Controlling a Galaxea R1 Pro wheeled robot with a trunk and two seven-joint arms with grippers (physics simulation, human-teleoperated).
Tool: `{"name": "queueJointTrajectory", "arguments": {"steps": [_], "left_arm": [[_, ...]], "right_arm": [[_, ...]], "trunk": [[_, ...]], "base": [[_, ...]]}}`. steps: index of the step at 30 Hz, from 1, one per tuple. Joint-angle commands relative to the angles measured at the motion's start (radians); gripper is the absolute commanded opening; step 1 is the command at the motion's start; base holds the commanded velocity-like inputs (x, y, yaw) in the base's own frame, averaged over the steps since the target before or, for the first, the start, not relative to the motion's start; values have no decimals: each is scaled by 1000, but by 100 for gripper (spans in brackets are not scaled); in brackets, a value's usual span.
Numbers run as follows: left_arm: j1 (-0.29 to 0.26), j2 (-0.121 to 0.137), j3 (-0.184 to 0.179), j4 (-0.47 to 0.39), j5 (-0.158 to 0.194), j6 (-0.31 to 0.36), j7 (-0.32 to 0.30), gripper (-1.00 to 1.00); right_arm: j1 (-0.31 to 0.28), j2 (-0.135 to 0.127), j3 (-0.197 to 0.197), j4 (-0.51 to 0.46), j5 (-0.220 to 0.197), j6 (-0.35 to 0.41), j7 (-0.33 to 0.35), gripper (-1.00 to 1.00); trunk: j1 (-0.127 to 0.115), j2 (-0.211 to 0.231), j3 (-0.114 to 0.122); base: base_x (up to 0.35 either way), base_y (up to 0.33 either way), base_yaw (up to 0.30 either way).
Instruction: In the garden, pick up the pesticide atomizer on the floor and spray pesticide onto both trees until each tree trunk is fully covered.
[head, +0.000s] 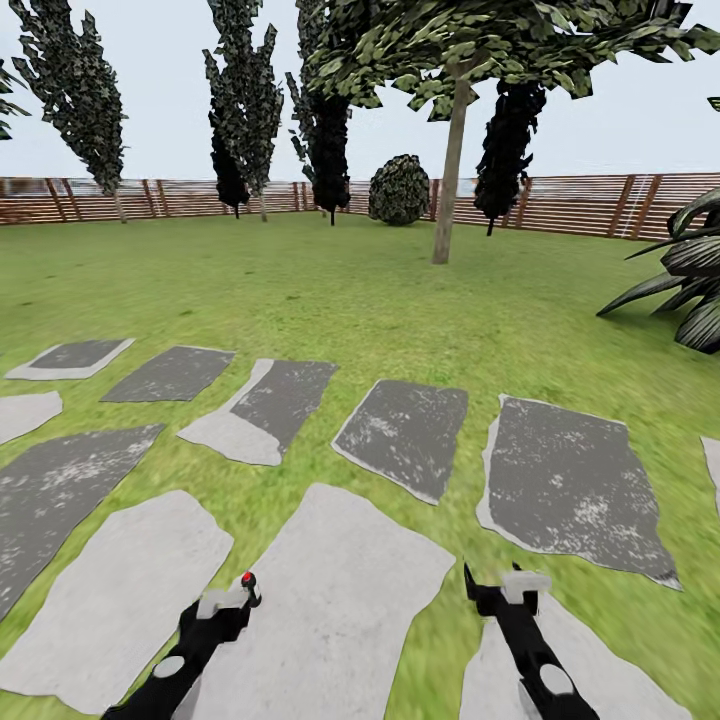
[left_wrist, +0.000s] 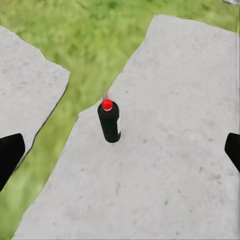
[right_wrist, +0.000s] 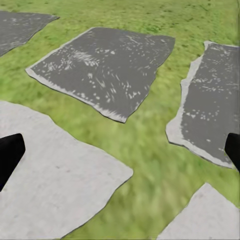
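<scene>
Grey stepping stones (head: 340, 600) cross the lawn; the atomizer (left_wrist: 109, 122) stands upright below my left gripper (left_wrist: 120, 150), both jaws released. Descending off-centre, I risk toppling it.

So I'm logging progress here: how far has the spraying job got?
Early. Done: the left gripper is lined up over the atomizer, which stands on a grey stone slab. In hand: nothing, both grippers are open. Left: grasping it and spraying both trees; one trunk stands far off.

Left tool (head: 238, 598) low and forward, fingers spread wide, right tool (head: 497, 590) likewise spread, both arms extended
</scene>
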Motion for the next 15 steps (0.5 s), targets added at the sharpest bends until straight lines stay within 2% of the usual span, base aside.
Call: {"name": "queueJointTrajectory", "arguments": {"steps": [1, 5, 6, 8, 15], "left_arm": [[-23, 3, -1, 1, -10, 6, 1, 100], [-34, 17, 0, -4, -76, 10, 1, 100], [-57, 12, 3, -11, -98, 35, 0, 100], [-73, 3, 5, -12, -96, 58, -1, 100], [-82, -14, 5, -11, -98, 57, -3, 100]], "right_arm": [[-17, 0, 1, 0, 0, 0, 0, 100], [-26, -2, 0, -1, 1, 0, 3, 100], [-29, -3, 0, -2, 2, 0, 7, 100], [-30, -3, 0, -2, 3, 0, 9, 100], [-31, -3, 0, -5, 4, 7, 7, 100]], "trunk": [[0, 0, 0], [0, 0, 0], [0, 0, 0], [0, 0, 0], [0, 0, 0]], "base": [[0, 0, 0], [0, 0, 0], [0, 0, 0], [0, 0, 0], [0, 0, 0]]}}
